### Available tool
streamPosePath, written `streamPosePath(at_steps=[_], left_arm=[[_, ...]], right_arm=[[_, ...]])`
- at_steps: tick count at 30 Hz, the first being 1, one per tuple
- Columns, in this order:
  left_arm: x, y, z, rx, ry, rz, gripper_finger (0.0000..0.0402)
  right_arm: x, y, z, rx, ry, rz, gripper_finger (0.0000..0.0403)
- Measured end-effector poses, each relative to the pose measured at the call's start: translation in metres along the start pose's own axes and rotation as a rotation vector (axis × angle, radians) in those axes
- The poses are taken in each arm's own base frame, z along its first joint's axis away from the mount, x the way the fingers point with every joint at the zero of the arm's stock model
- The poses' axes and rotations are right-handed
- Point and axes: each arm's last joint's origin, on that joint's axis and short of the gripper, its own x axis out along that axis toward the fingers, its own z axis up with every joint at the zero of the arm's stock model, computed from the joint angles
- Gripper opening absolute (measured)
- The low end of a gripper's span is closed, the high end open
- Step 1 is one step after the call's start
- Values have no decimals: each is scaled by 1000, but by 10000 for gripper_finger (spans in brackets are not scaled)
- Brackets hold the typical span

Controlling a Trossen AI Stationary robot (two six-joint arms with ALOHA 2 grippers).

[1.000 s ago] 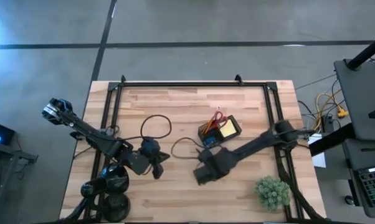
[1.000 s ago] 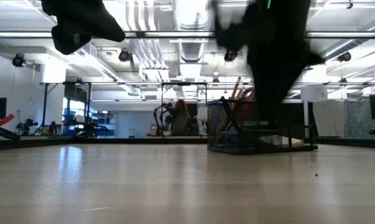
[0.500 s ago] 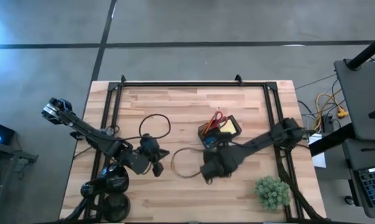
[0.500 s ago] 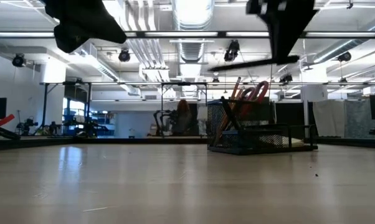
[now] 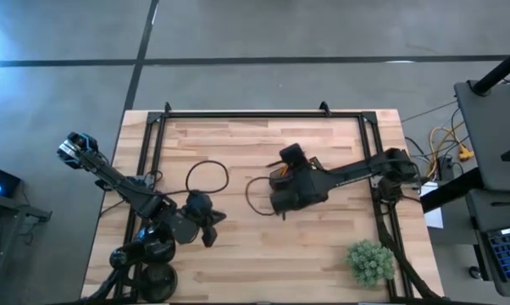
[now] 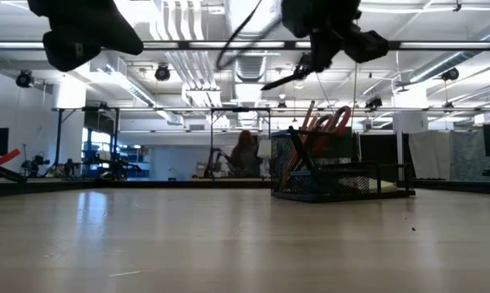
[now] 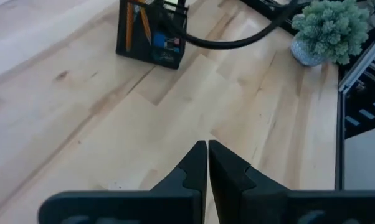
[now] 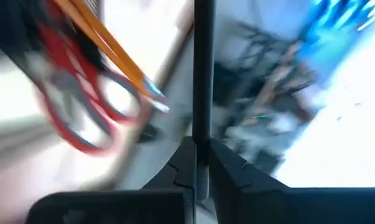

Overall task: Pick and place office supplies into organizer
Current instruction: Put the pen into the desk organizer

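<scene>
The organizer (image 6: 339,175), a dark mesh box, stands on the table right of centre. Red-handled scissors (image 6: 326,122) and orange pencils (image 8: 106,40) stick up out of it. In the high view my right hand covers most of the organizer (image 5: 277,176). My right gripper (image 6: 314,57) hangs above the box, shut on a thin dark pen (image 6: 282,80). My left gripper (image 7: 207,149) is shut on nothing and hangs over bare table (image 5: 206,222) at the near left. My right gripper pinches the thin dark pen (image 8: 202,140) between its two fingertips. The pen sticks out past the fingers as a straight dark rod (image 8: 203,62). It is lifted clear, above the scissors (image 8: 81,106) and pencils in the organizer.
A green spiky plant ball (image 5: 369,261) sits at the near right corner. Dark cable loops (image 5: 206,174) hang above the wood between the arms. A black round base (image 5: 149,254) stands at the near left edge. A black frame (image 5: 263,114) rims the table.
My right gripper has risen and gone toward the far edge, from the bare wood in front of the organizer to over it. Its wrist has rolled strongly on the way. The dark pen has stayed in its shut fingers.
</scene>
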Motion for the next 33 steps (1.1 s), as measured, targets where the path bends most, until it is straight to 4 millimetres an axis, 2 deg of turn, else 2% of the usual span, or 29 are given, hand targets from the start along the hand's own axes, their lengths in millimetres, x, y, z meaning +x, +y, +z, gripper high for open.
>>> streamPosePath(at_steps=[3, 7, 13, 19, 22, 26, 33], left_arm=[[0, 1, -2, 2, 4, 3, 0], [1, 2, -2, 4, -3, 10, 0], [3, 6, -6, 13, -3, 26, 0], [4, 8, -9, 14, -6, 31, 0], [4, 8, -8, 14, -18, 39, 0], [6, 9, -9, 16, -26, 50, 0], [8, 11, -11, 10, -38, 50, 0]], right_arm=[[-2, -6, -11, -179, 16, -102, 13], [-4, -9, -25, -337, 13, -72, 13], [11, 3, -34, -386, 42, 12, 23], [42, 24, -37, -514, 145, 92, 26], [54, 29, -40, -575, 202, 48, 27], [54, 27, -40, -569, 208, 33, 28], [48, 24, -30, -528, 105, 91, 28]])
